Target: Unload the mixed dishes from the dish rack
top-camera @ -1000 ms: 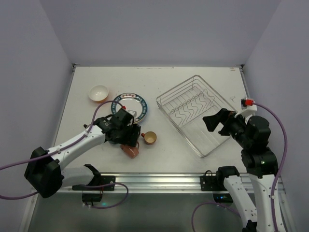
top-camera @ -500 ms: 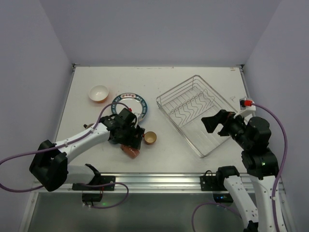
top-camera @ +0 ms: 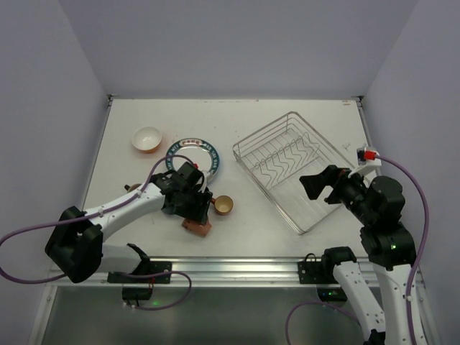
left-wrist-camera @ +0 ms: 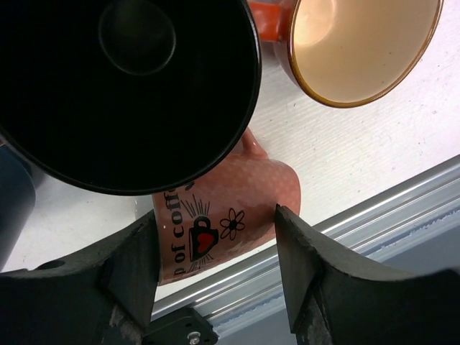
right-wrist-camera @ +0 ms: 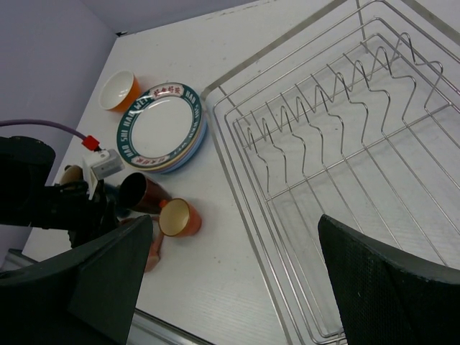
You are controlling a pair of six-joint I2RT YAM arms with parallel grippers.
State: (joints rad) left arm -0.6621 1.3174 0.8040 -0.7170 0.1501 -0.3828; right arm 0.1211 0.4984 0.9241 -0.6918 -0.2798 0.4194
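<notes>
My left gripper point(top-camera: 195, 218) is low over the table's front left, its fingers against both sides of a pinkish-brown mug point(left-wrist-camera: 230, 201) with a coffee print, which lies on its side point(top-camera: 198, 228). In the left wrist view the gripper point(left-wrist-camera: 215, 214) sits below a dark mug point(left-wrist-camera: 129, 86) with a black inside, and an orange mug point(left-wrist-camera: 359, 50) lies beyond. The silver wire dish rack point(top-camera: 262, 131) holds no dishes. My right gripper point(top-camera: 318, 184) hovers open and empty over the rack's near corner point(right-wrist-camera: 236, 224).
A stack of plates, topped by a white one with a dark patterned rim point(top-camera: 205, 154), lies left of the rack. An orange bowl point(top-camera: 146, 138) stands at the far left. The table's metal front rail point(top-camera: 237, 267) runs just in front of the mugs.
The left gripper has shifted slightly right and toward the front edge. The pinkish-brown mug now shows flatter, lying on its side. The right arm has barely moved.
</notes>
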